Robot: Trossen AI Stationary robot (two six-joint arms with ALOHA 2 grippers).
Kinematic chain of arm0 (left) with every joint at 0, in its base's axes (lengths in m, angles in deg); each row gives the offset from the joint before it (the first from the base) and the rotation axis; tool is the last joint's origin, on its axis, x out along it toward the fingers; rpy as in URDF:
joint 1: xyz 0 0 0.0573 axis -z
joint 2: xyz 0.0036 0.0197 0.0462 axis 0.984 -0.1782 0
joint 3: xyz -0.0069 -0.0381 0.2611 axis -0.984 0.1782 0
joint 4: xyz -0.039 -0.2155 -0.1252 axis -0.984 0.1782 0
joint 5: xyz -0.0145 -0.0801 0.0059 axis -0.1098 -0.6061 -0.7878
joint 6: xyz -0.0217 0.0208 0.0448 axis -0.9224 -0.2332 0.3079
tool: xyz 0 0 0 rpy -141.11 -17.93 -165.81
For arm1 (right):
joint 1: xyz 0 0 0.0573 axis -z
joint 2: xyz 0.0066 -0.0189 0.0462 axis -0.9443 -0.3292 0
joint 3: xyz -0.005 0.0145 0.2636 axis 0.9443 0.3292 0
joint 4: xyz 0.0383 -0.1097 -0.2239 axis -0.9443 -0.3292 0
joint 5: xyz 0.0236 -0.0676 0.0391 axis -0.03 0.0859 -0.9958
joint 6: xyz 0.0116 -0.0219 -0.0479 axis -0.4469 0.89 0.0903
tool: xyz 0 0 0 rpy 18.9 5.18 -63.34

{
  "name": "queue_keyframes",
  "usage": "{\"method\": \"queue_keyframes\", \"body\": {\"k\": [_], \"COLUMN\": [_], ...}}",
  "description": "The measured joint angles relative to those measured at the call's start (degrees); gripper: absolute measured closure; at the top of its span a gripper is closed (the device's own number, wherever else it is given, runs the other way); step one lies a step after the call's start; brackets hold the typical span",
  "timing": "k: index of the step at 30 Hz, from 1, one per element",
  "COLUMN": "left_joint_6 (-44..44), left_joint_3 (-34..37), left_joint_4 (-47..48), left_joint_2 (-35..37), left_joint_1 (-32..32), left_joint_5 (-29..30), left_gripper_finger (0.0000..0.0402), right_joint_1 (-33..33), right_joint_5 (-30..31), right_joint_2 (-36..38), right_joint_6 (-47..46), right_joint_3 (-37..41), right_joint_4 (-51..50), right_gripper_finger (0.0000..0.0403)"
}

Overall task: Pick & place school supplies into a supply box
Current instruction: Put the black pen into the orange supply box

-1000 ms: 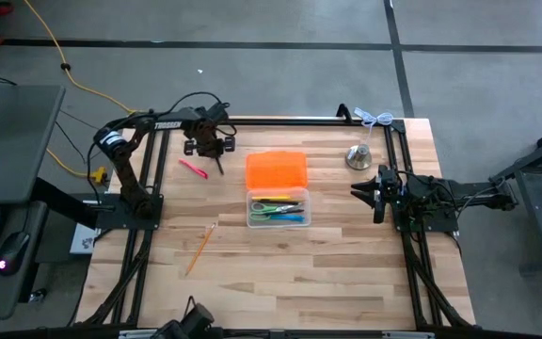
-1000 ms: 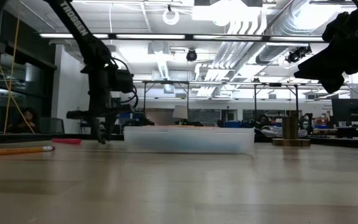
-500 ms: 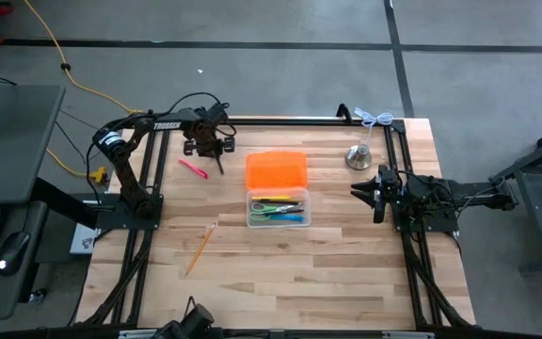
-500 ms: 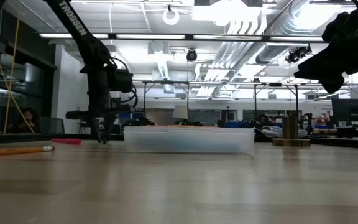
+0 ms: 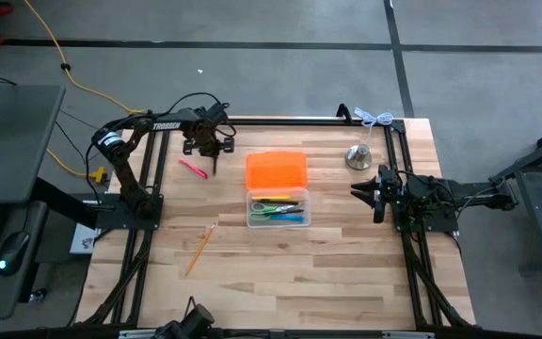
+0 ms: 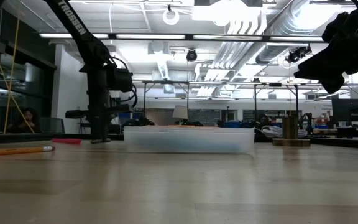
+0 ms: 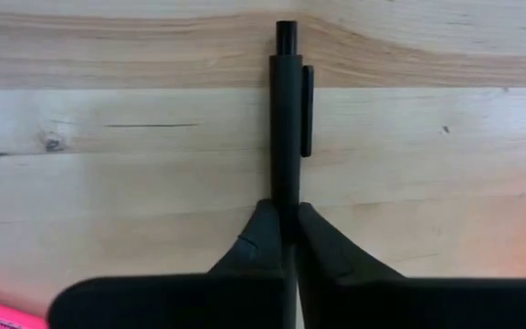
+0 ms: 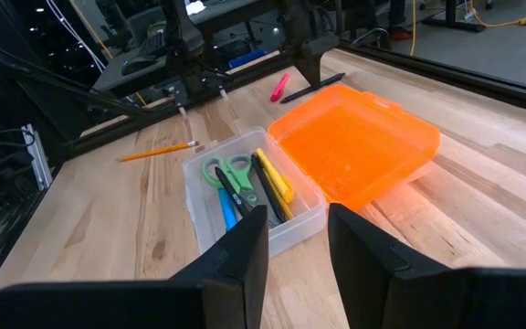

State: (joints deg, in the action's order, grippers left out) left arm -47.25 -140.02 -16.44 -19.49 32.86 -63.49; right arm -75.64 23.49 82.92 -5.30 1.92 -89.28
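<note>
A black pen (image 7: pixel 286 119) with a clip lies flat on the wooden table, left of the supply box. My left gripper (image 5: pixel 212 156) points down over it and is shut on it. The clear supply box (image 5: pixel 278 209) has its orange lid (image 5: pixel 277 171) open toward the far side. Green-handled scissors and several pens lie inside. A pink pen (image 5: pixel 193 169) and a wooden pencil (image 5: pixel 199 248) lie loose on the table. My right gripper (image 5: pixel 358 188) waits open at the table's right side, with nothing between its fingers. My left gripper pinches the black pen's barrel (image 7: pixel 285 187) between its two fingers, at the part away from the clip end. The fingers come from above, pointing down, one on each side of the barrel. The pen lies flat on the table.
A silver bell-shaped object (image 5: pixel 358 155) stands at the far right, near my right gripper. The black frame rails run along the table's far, left and right edges. Bare wood lies between the box and the near edge.
My left gripper has shut on the black pen while staying in place. In the low view its two fingertips stood apart before and are now together.
</note>
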Motion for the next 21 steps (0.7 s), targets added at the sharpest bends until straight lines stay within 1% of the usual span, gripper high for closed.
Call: {"method": "queue_keyframes", "body": {"k": [4,13,21], "left_joint_6": [0.02,0.88,3.36], "left_joint_3": [0.02,-0.06,-2.97], "left_joint_4": [-0.03,-0.04,0.68], "left_joint_2": [-0.04,-0.03,-0.48], "left_joint_1": [0.00,0.00,0.02], "left_joint_5": [0.14,0.66,1.12], "left_gripper_finger": [0.0357,0.0367,0.0367], "right_joint_1": [-0.01,-0.01,-0.02], "right_joint_5": [0.00,0.00,0.01], "right_joint_2": [0.01,0.01,0.02], "right_joint_6": [0.02,0.02,0.02], "right_joint_3": [0.00,0.00,0.00], "right_joint_4": [0.01,0.02,0.02], "right_gripper_finger": [0.0308,0.0308,0.0308]}}
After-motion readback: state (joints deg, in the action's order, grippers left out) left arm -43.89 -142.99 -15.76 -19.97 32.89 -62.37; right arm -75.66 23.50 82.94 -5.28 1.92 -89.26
